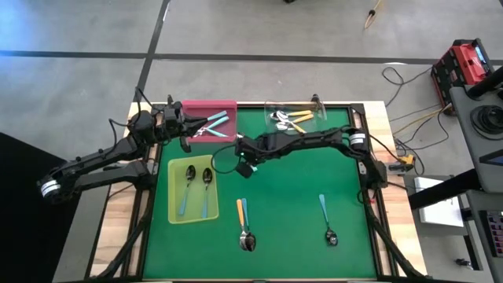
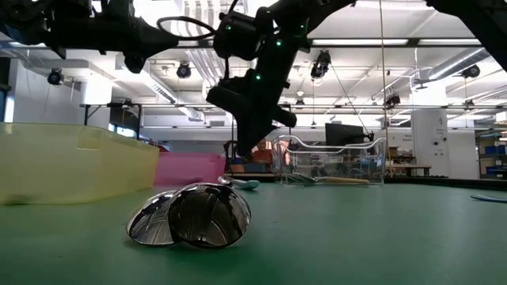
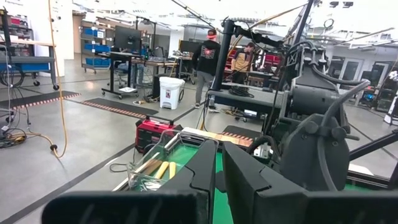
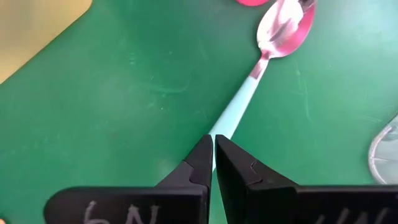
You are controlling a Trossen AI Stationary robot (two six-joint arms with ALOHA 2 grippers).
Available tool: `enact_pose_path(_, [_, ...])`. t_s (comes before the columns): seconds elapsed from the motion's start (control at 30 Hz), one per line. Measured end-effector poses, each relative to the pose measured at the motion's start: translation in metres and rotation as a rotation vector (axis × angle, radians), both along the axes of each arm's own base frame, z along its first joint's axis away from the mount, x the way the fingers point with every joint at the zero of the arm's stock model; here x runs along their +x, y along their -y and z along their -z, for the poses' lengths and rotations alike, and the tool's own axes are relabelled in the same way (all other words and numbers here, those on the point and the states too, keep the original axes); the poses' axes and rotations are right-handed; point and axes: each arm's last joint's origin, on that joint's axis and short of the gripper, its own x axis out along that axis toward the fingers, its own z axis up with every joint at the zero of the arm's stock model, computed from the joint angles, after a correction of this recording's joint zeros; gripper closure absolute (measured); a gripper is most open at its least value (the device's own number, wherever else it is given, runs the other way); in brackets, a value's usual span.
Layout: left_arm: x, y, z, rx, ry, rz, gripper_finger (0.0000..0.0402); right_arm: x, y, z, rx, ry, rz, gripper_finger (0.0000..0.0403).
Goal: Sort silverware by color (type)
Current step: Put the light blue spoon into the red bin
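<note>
Right wrist view: right gripper (image 4: 213,155) shut above light-blue spoon (image 4: 261,62) handle, spoon on green desk (image 4: 124,93) beside pink tray (image 1: 220,106); "6N" chalked on gripper. Left gripper (image 3: 219,171) nearly closed, empty, above pink tray

green table mat (image 1: 291,189), pink tray (image 1: 224,106), yellow-green tray (image 1: 177,214), light blue spoon handle (image 4: 239,106), orange-handled spoon (image 1: 240,214)

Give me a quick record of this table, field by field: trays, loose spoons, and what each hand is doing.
pink tray: teal spoons inside
clear tray: orange spoons inside
yellow-green tray: two blue spoons
loose spoons: orange and teal pair, blue spoon
right hand: fingers together above a light blue spoon near the pink tray
left hand: over the pink tray, shut, empty
</note>
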Motion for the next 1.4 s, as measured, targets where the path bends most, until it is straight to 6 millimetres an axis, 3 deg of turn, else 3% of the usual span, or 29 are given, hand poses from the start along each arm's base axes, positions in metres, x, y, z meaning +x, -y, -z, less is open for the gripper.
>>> enact_pose_path(0.27, [0.000,0.000,0.000,-0.002,-0.004,0.000,0.0389,0.003,-0.001,0.010,0.018,-0.005,0.025,0.0380])
enact_pose_path(0.6, [0.000,0.000,0.001,-0.005,-0.008,0.000,0.0389,0.008,-0.001,0.032,0.046,-0.027,0.078,0.0274])
enact_pose_path(0.8, [0.000,0.000,0.001,-0.007,-0.009,0.000,0.0389,0.009,0.000,0.032,0.039,-0.018,0.083,0.0227])
enact_pose_path(1.4, [0.000,0.000,0.001,-0.008,-0.011,0.000,0.0389,0.014,0.000,0.059,0.045,-0.056,0.100,0.0229])
